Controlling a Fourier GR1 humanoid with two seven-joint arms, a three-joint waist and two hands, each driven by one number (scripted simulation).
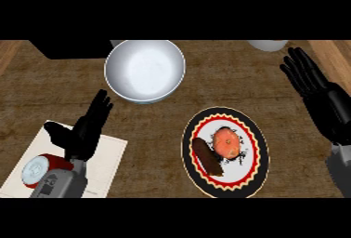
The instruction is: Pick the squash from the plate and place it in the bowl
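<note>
Left hand [86,128] rests open, fingers straight; right hand [321,93] likewise, spread, well to the right of the plate [257,148].

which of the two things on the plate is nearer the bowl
The dark brown elongated item. The round orange squash lies toward the far side of the plate, slightly farther from the white bowl; the dark brown elongated item sits lower and left of it.

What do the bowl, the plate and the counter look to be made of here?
Bowl: smooth white, with a soft sheen inside; probably glazed ceramic, possibly plastic. Plate: white centre with a black, red and yellow patterned rim; looks like painted ceramic. Counter: brown, streaked grain, matte; seems wood or wood-look laminate.
</note>
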